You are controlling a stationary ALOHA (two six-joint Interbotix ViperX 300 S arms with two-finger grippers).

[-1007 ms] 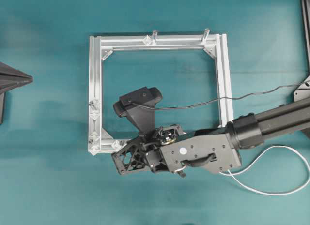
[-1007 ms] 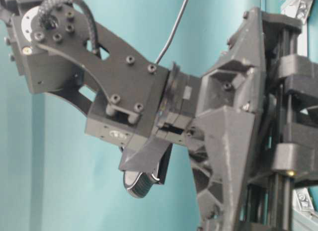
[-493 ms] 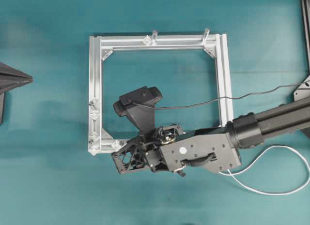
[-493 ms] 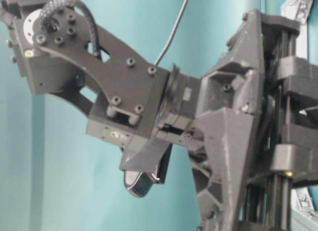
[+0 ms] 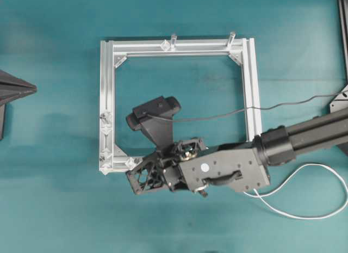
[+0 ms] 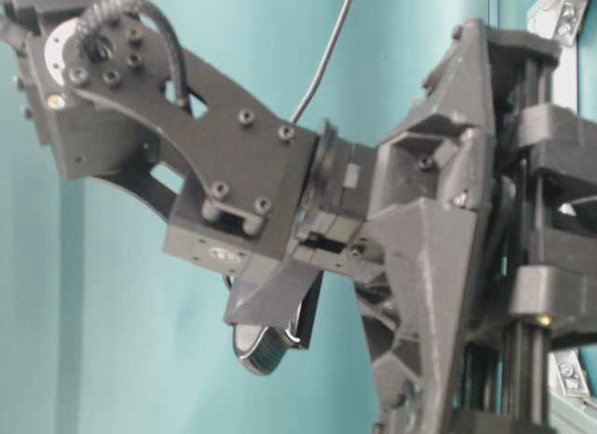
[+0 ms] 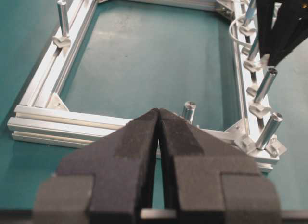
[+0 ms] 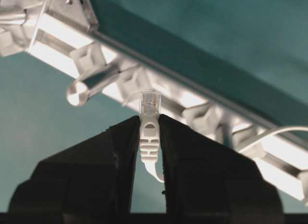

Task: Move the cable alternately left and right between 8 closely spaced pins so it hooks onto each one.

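**Ana:** Starting with the cable point(image 8: 149, 137): its plug end sits upright between the right gripper point(image 8: 149, 119) fingers, which are pinched onto the boot with the clear tip poking out toward the frame point(image 8: 62, 38). The cord trails behind the arm in a white loop on the table point(image 5: 304, 209).

**Ben:** And the pins point(image 7: 255, 108)?

**Ana:** In the left wrist view they run along the frame's right rail, posts rising from small bases. White cord already curls around the far ones, near the dark gripper. The near ones look bare.

**Ben:** What of the left gripper point(image 7: 158, 132)?

**Ana:** Jaws closed together on nothing, hanging back at the near rail.

**Ben:** What might go wrong?

**Ana:** The pins stand close together, so a wide swing could skip one or pass on the wrong side. The grip is only on the plug boot, so a snag on a post could twist it loose. Slack behind may also lift loops already hooked, if the arm pulls too high. How taut the cord is cannot be told here.
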